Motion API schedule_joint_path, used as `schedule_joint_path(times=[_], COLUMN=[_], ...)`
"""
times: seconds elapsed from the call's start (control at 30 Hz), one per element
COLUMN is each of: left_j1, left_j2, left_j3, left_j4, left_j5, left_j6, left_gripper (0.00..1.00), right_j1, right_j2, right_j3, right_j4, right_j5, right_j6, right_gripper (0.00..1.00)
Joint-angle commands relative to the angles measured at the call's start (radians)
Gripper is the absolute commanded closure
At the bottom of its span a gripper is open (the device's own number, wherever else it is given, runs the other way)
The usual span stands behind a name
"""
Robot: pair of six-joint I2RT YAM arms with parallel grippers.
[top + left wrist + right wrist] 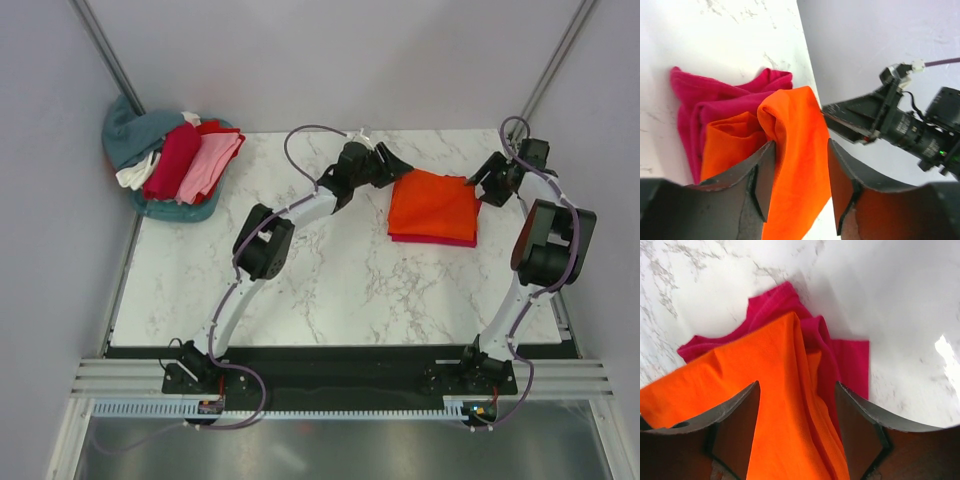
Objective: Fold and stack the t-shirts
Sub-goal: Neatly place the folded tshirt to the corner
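Both grippers are seen spread. The left gripper (801,150) is set astride the left edge of the orange t-shirt (432,203) and the right gripper (797,387) astride its right edge, with cloth between the parted fingers but not pinched. The orange t-shirt is laid folded on the crimson-pink t-shirt (440,241), far right on the marble table (330,290). At the far left corner, a dark red t-shirt (172,160), a light pink t-shirt (212,162) and a white t-shirt (135,176) are heaped in a teal basket.

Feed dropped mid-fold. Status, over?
Left end effector and right end effector open, straddling orange t-shirt. It lies folded on crimson-pink t-shirt. Shirt pile off left, no obstruction.
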Motion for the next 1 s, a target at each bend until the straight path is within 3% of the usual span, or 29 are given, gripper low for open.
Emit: schedule_joint_path(times=[0.0, 0.27, 0.4, 0.57, 0.83, 0.9, 0.97], left_j1=[0.009, 0.009, 0.005, -0.011, -0.027, -0.031, -0.037], left_j2=[-0.076, -0.319, -0.402, -0.419, -0.396, -0.385, -0.374], left_j3=[-0.083, -0.423, -0.547, -0.587, -0.592, -0.593, -0.593], left_j4=[-0.036, -0.054, -0.036, -0.021, -0.022, -0.022, -0.022], left_j5=[-0.026, -0.101, -0.069, -0.016, -0.012, -0.009, -0.008], left_j6=[0.064, 0.144, 0.137, 0.13, 0.124, 0.118, 0.115], left_gripper=[0.45, 0.39, 0.4, 0.43, 0.45, 0.46, 0.48], right_j1=[0.006, 0.042, 0.069, 0.087, 0.095, 0.096, 0.099], right_j2=[-0.124, -0.337, -0.391, -0.416, -0.433, -0.425, -0.419], right_j3=[-0.067, -0.251, -0.323, -0.405, -0.468, -0.469, -0.472], right_j4=[-0.001, -0.045, -0.057, -0.054, -0.039, -0.036, -0.033], right_j5=[0.061, 0.182, 0.231, 0.25, 0.293, 0.29, 0.29], right_j6=[-0.021, -0.064, -0.08, -0.089, -0.09, -0.09, -0.089], right_gripper=[0.32, 0.35, 0.37, 0.5, 0.54, 0.6, 0.72])
